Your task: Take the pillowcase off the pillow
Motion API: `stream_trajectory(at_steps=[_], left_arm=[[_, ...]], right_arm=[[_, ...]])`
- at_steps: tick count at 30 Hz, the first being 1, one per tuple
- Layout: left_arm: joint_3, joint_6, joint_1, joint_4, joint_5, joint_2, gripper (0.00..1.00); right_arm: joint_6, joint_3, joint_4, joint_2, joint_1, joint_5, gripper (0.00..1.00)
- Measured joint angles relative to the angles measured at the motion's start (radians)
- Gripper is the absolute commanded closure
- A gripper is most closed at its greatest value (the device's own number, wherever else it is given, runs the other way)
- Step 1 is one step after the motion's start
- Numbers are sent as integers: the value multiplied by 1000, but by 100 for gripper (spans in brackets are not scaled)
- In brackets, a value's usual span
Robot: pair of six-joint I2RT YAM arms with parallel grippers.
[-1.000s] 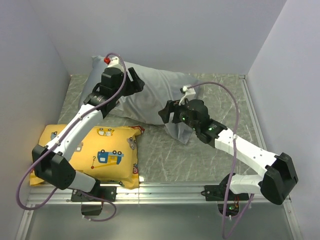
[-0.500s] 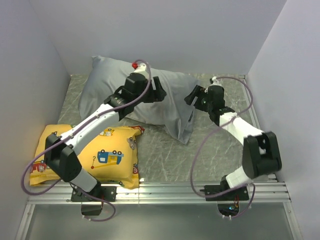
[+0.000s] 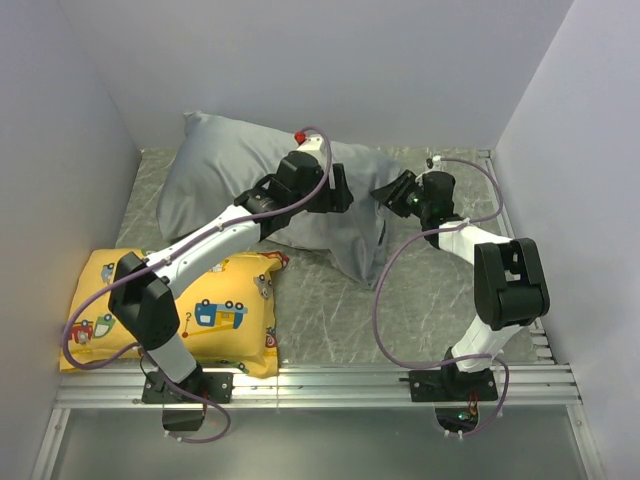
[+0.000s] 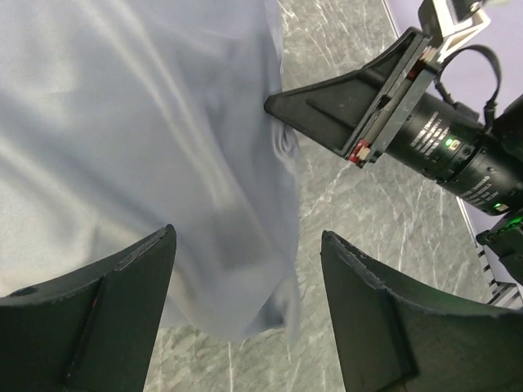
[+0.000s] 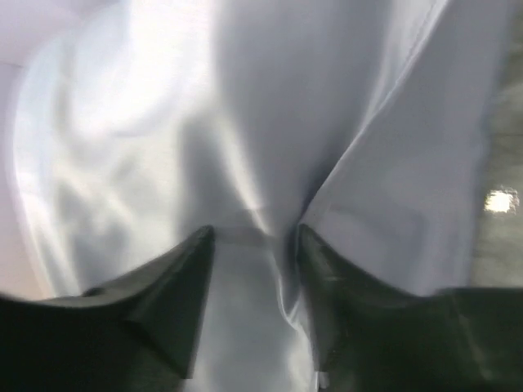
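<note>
The silver-grey pillowcase (image 3: pixel 230 175) lies plump at the back left of the table, and its loose end droops toward the middle. The pillow is hidden inside it. My left gripper (image 3: pixel 343 190) hangs open over that loose end; in the left wrist view (image 4: pixel 247 235) cloth (image 4: pixel 147 122) sags between the spread fingers without touching them. My right gripper (image 3: pixel 380 192) is at the case's right end, one finger (image 4: pixel 343 98) tipped against the cloth. In the right wrist view (image 5: pixel 253 231) its jaws are partly closed around a fold of pillowcase (image 5: pixel 245 122); I cannot tell whether they pinch it.
A yellow cushion (image 3: pixel 200 310) with a vehicle print lies at the front left, under the left arm's forearm. Grey walls enclose the table on three sides. A metal rail (image 3: pixel 320 380) runs along the near edge. Bare marbled tabletop (image 3: pixel 430 300) shows at the right front.
The left arm swept right along the pillowcase toward its right end. The right arm pulled back from the front flap to the right end, and its jaws narrowed.
</note>
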Motion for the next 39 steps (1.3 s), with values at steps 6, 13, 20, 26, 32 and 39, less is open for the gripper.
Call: stream_trajectory(at_steps=[6,13,20,26,32,39], left_arm=[[7,20,-9,0,-2,19,20],[23,50,-33,2,-14,65,17],[30,64,-73,21,-32,94,16],[27,63,-82,58,-52,94,18],[27,58,-97,53,-109,94,40],[27,40,-98,40,-172,94,88]], right_arm=[[56,0,57,4,0,-64,95],[68,4,-1,-85,17,-82,97],[-4,134,-162,-207,123,-61,92],[-57,200,-287,-208,187,-16,92],[-66,200,-321,-200,203,10,92],[-91,199,-345,-200,213,29,92]])
